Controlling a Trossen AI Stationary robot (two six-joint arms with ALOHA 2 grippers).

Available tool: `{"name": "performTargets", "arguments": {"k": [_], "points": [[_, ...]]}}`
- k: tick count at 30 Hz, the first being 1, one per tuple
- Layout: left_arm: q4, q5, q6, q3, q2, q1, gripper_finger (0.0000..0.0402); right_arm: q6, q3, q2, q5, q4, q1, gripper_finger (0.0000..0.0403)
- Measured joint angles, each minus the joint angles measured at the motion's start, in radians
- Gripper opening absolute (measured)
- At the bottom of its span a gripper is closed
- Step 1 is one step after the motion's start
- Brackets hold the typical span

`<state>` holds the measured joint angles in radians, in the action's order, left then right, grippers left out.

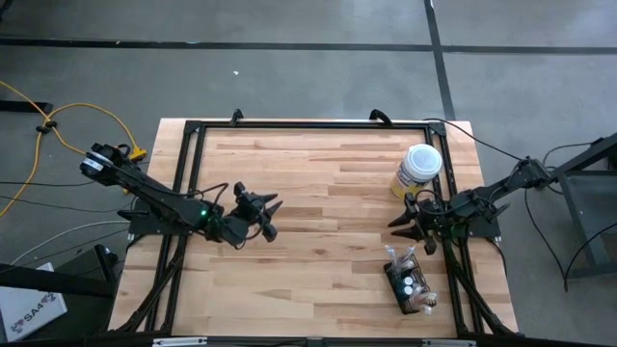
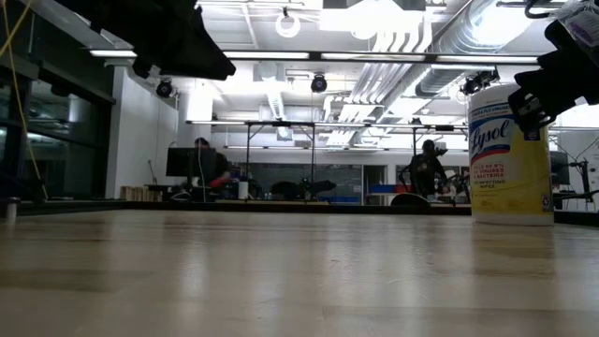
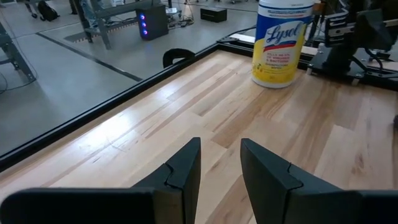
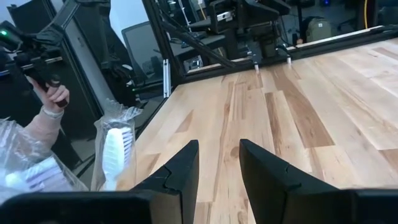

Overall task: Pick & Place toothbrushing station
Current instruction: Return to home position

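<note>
The toothbrushing station [image 1: 409,285] is a small black wire-mesh basket on the table near its front right corner, with plastic-wrapped items sticking out of it. A wrapped white toothbrush [image 4: 113,155] from it shows in the right wrist view. My right gripper [image 1: 401,223] hovers open and empty just beyond the basket's far end, pointing toward the table's left. My left gripper [image 1: 274,216] hovers open and empty over the table's left middle, pointing right. Both grippers' own fingers show with a gap in the left wrist view [image 3: 221,149] and the right wrist view [image 4: 217,149].
A yellow wipes canister with a white lid [image 1: 418,170] stands at the table's far right, just beyond my right gripper; it also shows in the low view [image 2: 510,154]. A black frame [image 1: 308,123] rims the table. A person's hand [image 4: 53,93] holds a dark device beyond the table.
</note>
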<state>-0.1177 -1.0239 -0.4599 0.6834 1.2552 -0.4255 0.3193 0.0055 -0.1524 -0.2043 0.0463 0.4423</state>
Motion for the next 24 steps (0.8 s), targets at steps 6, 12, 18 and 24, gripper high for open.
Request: {"name": "performTargets", "arguments": {"k": [6, 12, 18, 24], "points": [[-0.007, 0.0, 0.019, 0.0, 0.0, -0.019, 0.0108, -0.01, 0.0, 0.0, 0.001, 0.0, 0.0, 0.0106], [-0.054, 0.0, 0.068, 0.0, 0.0, -0.025, 0.0108, -0.009, 0.0, 0.0, 0.001, 0.0, 0.0, 0.0106], [-0.055, 0.017, 0.073, 0.0, 0.0, -0.025, 0.0108, -0.009, 0.0, 0.0, 0.001, 0.001, 0.0, 0.0106], [-0.056, 0.117, 0.133, 0.0, 0.0, -0.009, 0.0108, 0.018, 0.0, 0.0, -0.017, 0.009, 0.0, 0.0106]]}}
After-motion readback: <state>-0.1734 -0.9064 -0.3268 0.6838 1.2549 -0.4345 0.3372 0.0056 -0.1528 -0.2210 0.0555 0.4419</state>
